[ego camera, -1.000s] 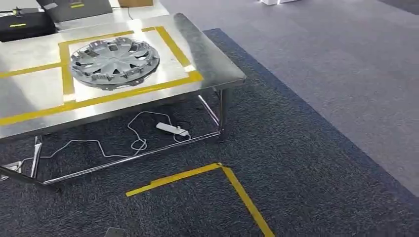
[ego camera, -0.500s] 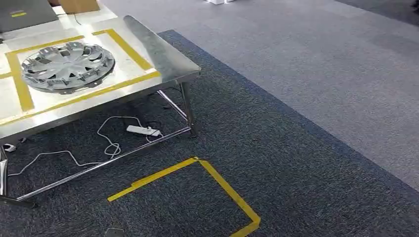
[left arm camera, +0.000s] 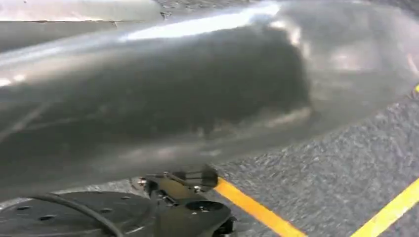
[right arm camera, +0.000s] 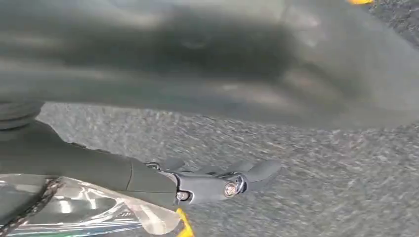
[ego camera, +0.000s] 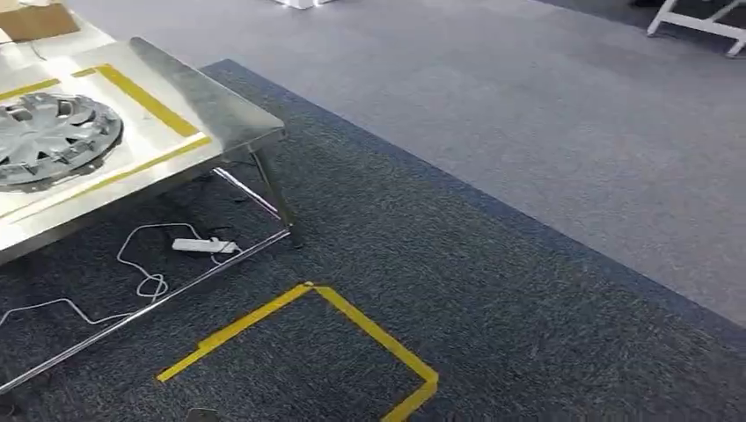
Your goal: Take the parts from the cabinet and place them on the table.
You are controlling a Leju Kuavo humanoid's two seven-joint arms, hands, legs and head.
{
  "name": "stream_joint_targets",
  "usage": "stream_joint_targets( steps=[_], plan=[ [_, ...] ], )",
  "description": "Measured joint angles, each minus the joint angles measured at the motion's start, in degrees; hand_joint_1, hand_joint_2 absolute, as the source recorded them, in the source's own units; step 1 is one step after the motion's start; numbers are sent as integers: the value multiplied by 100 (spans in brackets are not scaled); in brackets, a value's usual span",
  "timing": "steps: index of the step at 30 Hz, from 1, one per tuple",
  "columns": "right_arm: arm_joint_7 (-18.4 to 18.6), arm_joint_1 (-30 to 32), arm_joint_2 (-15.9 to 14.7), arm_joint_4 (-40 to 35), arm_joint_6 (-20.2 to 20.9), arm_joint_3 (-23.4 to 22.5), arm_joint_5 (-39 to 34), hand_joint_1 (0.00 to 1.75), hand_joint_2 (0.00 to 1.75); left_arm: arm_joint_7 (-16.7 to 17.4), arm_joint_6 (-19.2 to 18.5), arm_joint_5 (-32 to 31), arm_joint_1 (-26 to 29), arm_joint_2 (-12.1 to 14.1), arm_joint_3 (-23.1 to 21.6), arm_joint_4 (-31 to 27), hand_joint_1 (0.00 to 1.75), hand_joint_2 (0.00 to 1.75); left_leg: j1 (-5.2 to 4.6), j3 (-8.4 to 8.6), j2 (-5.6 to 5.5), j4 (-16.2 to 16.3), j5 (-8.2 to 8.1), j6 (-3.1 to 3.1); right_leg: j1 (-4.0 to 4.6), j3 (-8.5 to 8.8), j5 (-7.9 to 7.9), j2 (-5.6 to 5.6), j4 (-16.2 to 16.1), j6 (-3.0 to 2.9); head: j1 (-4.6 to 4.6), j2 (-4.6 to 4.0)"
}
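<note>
In the head view, the wheel cover is lying flat on the steel table inside its yellow tape frame — likely its marked drop spot — with a power strip on the carpet beneath the table. The wrist views are showing blurred carpet near the table; the right hand's fingers are extended, but I cannot tell the left hand's finger state.

Silver hubcap on a shiny steel table marked with yellow tape; white power strip on dark blue-grey carpet.
</note>
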Motion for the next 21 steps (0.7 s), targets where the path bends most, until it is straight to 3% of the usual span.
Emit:
stream_joint_targets(
  steps=[2, 3, 4, 5, 7, 8, 9, 11, 12, 13, 14, 17, 18, 19, 20, 21],
  plan=[
    [-4, 53, 0, 9, 0, 7, 4, 0, 0, -2, -4, 0, -2, -4, 0, 2, 0, 0, 10, -17, 101, -50, 55, 23, -1, -56, 62, 105, -35, 101, 0, 0],
    [-7, 66, -7, 9, 0, 9, 2, 0, 0, 0, -9, 0, -8, -15, 2, 0, 0, 0, 42, -2, 216, -107, 91, 42, -6, -132, -15, -76, 52, 97, 5, 0],
    [-11, 64, -7, 9, -2, 9, 2, 0, 0, -2, -11, 0, -11, -17, 4, 0, 0, 0, 29, -13, 265, -120, 107, 72, 25, -225, -193, -351, 258, 119, 42, 0],
    [-15, 42, -7, 9, 0, 9, 0, 0, 0, -2, -11, 0, 9, -22, 7, 0, 0, 0, 21, -28, 350, -114, 115, 86, 26, -408, -421, -487, 648, 137, 73, 0],
    [-24, 21, -4, 15, 6, 15, 7, 0, 0, 0, -13, 0, 38, -31, 15, 0, 0, 0, -7, -54, 551, -104, 121, 92, 18, -819, -819, -597, 1577, 168, 64, 0],
    [-31, 25, -4, 17, 11, 18, 2, 0, 0, 0, -13, 2, 38, -31, 26, 0, 0, 0, -17, -63, 648, -99, 121, 92, 15, -893, -849, -617, 1790, 179, 64, 0],
    [-39, 37, -4, 17, 20, 18, 2, 0, 0, 0, -13, 4, 31, -31, 31, 0, 0, 0, -19, -65, 721, -94, 121, 91, 15, -802, -750, -632, 1699, 182, 68, 0],
    [-46, 55, -4, 17, 35, 15, -4, 0, 0, 0, -13, 2, 17, -35, 31, 0, 0, 0, -20, -56, 856, -93, 114, 82, 16, -257, -327, -709, 814, 159, 70, 0],
    [-50, 54, -4, 17, 39, 15, -2, 0, 0, 0, -13, 2, 11, -37, 31, 0, 0, 0, -20, -38, 915, -91, 108, 71, 23, 77, -144, -856, 256, 137, 68, 0],
    [-57, 32, -4, 17, 50, 15, -2, 0, 0, 0, -13, 2, 9, -37, 31, -2, 0, 0, -58, -39, 966, -81, 93, 40, 72, 238, -235, -1101, -64, 105, 75, 0],
    [-67, 13, -4, 17, 52, 18, -2, 0, 0, 0, -13, 0, 10, -39, 31, -2, 0, 0, -76, -49, 1009, -59, 86, 5, 72, 267, -177, -1006, -72, 22, 55, 0],
    [-79, 56, -4, 20, 74, 18, 13, 0, 0, 0, -9, -9, -18, -37, 33, -2, 0, 0, -70, -27, 1132, -69, 108, -54, 90, 152, -152, -860, -67, -56, 62, 0],
    [-81, 63, 0, 20, 77, 16, 15, 0, 0, 0, -7, -15, -22, -37, 31, -4, 0, 0, -49, -46, 1062, -32, 41, -109, 42, 215, -110, -817, -100, -113, 62, 0],
    [-83, 59, 4, 20, 85, 18, 22, 0, 0, 0, -2, -13, -26, -37, 33, -4, 0, 0, -33, -100, 759, 132, -123, -150, 38, 195, -102, -770, -102, -135, 29, 0],
    [-83, 43, 4, 20, 87, 15, 26, 0, 0, 2, 0, -13, -21, -37, 35, -4, 0, 0, -18, -240, 587, 496, -382, -162, 38, 175, -77, -719, -97, -174, 16, 0],
    [-85, 23, 4, 20, 87, 15, 26, 0, 0, 2, 0, -13, -5, -37, 37, -4, 0, 0, -5, -437, 517, 988, -645, -170, 43, 148, -66, -646, -97, -189, 20, 0]
  ],
)
